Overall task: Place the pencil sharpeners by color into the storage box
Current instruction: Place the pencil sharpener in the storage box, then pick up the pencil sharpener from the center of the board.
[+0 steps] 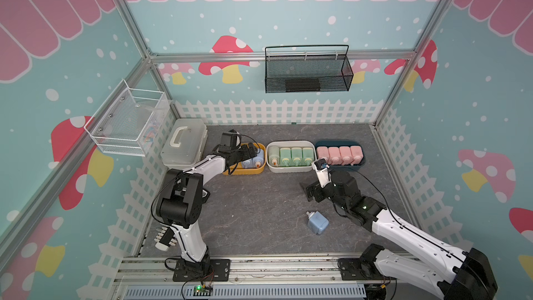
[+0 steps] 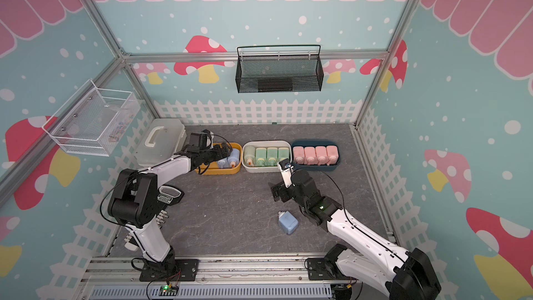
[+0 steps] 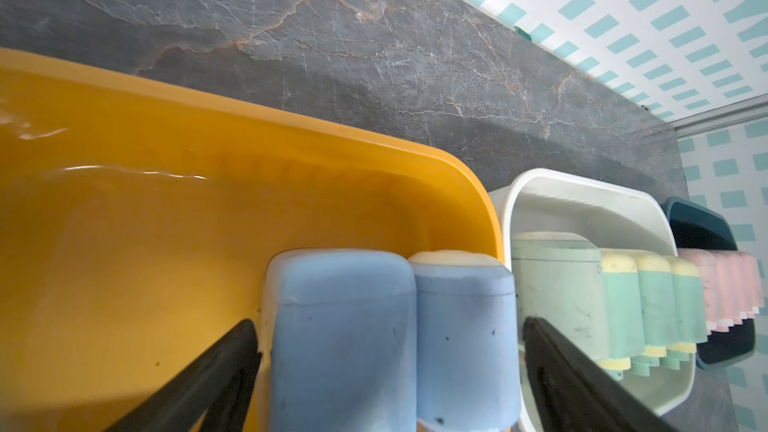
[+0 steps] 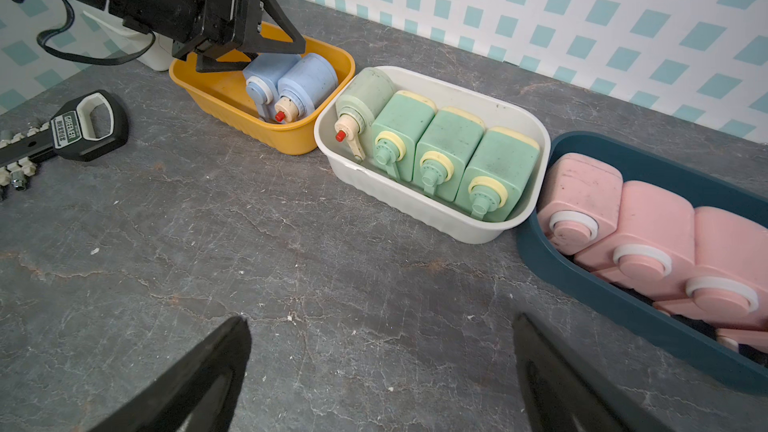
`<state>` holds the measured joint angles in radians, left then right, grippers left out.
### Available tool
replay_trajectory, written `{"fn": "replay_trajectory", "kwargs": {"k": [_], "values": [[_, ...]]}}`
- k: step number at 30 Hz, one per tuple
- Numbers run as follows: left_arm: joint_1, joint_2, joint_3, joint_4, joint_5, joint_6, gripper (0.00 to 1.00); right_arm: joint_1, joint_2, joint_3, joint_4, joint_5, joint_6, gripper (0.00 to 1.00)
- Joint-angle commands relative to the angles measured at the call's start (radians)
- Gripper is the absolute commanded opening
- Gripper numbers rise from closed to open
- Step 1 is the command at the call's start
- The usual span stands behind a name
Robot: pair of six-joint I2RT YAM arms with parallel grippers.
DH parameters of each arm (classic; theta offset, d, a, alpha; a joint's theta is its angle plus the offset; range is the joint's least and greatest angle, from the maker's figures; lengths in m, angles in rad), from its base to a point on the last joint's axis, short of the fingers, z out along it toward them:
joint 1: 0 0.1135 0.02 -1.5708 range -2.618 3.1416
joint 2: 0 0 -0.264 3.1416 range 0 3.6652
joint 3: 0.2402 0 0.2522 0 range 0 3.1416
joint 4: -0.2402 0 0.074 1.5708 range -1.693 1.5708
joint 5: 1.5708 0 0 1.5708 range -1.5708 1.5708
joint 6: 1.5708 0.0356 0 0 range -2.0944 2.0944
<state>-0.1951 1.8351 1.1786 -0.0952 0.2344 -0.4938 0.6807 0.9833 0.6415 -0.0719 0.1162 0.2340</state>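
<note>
Eleven pencil sharpeners are in sight, and ten of them lie sorted by color in three rounded bins. The bins stand side by side near the back of a grey marbled table.

Starting from the robot's left, we see a yellow bin holding two blue sharpeners. Next is a white bin holding four green sharpeners with cream ends. Last is a dark blue bin holding four pink sharpeners. In each bin the sharpeners lie packed in a row, touching one another, with their knob ends facing the front of the table.

We find the eleventh, a loose blue sharpener, lying on the open table. It is well apart from the bins and near the right arm, and both top views show it.

The left gripper hangs over the yellow bin with its jaws spread wide, holding nothing. In the left wrist view, the two blue sharpeners sit between its black fingers.

The right gripper is also spread wide and empty, and it hovers over bare table in front of the bins.

We also see a frosted case with a handle just left of the yellow bin. A black-handled tool lies on the table nearby.
</note>
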Motion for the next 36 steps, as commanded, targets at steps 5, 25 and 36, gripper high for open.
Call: {"fn": "replay_trajectory", "kwargs": {"k": [5, 25, 36], "values": [[0.0, -0.014, -0.018, 0.03, -0.027, 0.026, 0.99, 0.002, -0.065, -0.012, -0.063, -0.006, 0.008, 0.98], [-0.174, -0.336, -0.221, 0.12, -0.339, 0.229, 0.99, 0.001, -0.091, -0.004, -0.495, -0.168, 0.125, 0.99], [-0.313, -0.428, -0.237, 0.121, -0.297, 0.271, 0.99, 0.004, -0.094, -0.03, -0.653, -0.273, 0.214, 0.96]]}}
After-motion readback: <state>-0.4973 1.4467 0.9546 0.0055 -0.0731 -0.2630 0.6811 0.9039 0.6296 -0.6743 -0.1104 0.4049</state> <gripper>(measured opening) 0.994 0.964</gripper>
